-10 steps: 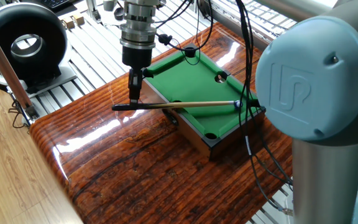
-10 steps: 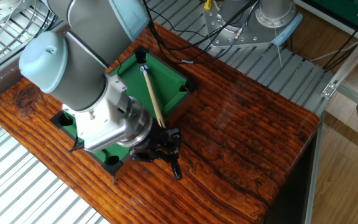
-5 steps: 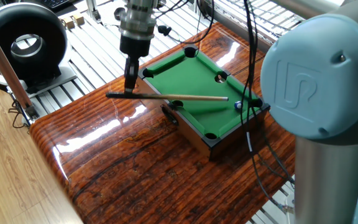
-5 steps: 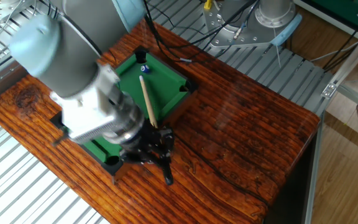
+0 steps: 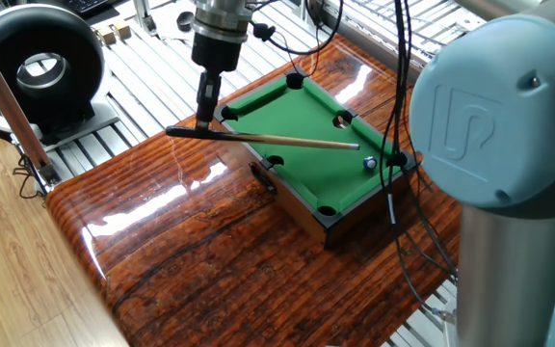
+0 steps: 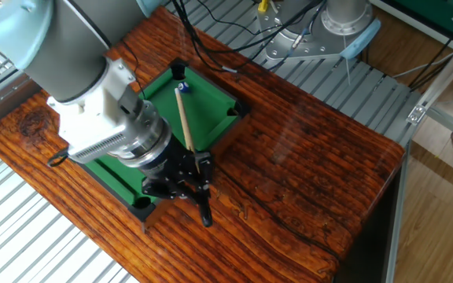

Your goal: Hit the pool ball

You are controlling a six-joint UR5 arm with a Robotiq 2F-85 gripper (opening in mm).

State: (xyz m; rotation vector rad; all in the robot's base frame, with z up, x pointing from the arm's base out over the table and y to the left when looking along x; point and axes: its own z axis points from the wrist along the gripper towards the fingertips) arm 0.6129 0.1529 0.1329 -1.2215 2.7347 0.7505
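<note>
Sitting on the small green-felt pool table (image 5: 302,145) near a corner pocket is the glossy dark-blue pool ball (image 5: 370,164). The black two-finger gripper (image 5: 204,123) is pointing downward, jaws clenched on the thin wooden cue (image 5: 287,142), which is extending level toward the ball.

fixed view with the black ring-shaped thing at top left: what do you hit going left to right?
Black ring-shaped device → gripper shut on the dark butt of the cue → cue shaft across the green mini pool table → pool ball just past the cue tip → pale blue robot arm joint.
</note>
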